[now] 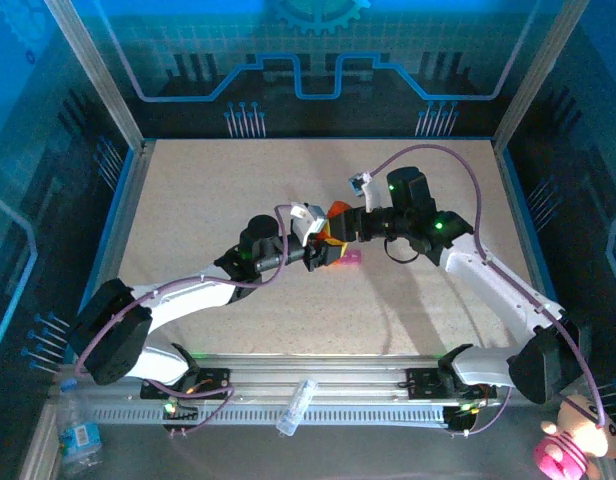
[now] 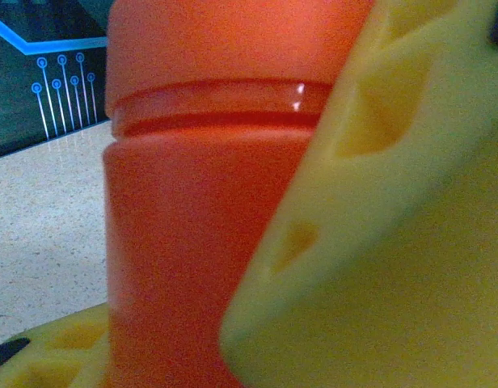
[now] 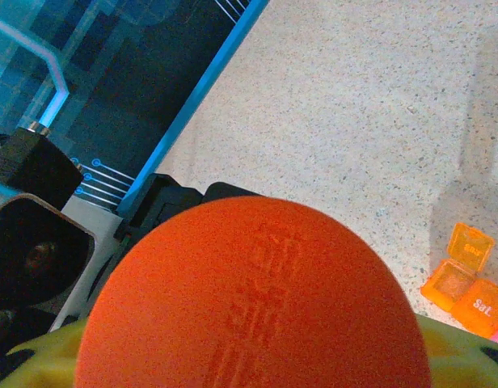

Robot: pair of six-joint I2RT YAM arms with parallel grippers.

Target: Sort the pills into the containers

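Bottle is caught between both arms mid-table, presumably so the cap can be twisted off and pills tipped out. Cap looks clamped by the right gripper, with yellow fingers tucked against its rim. The body is flanked by the left gripper, jaws partway open, and actual contact can't be made out. Containers are parked just beside, one lid flipped open. Bottle's base is cut off, and any pills are hidden by the orange plastic.
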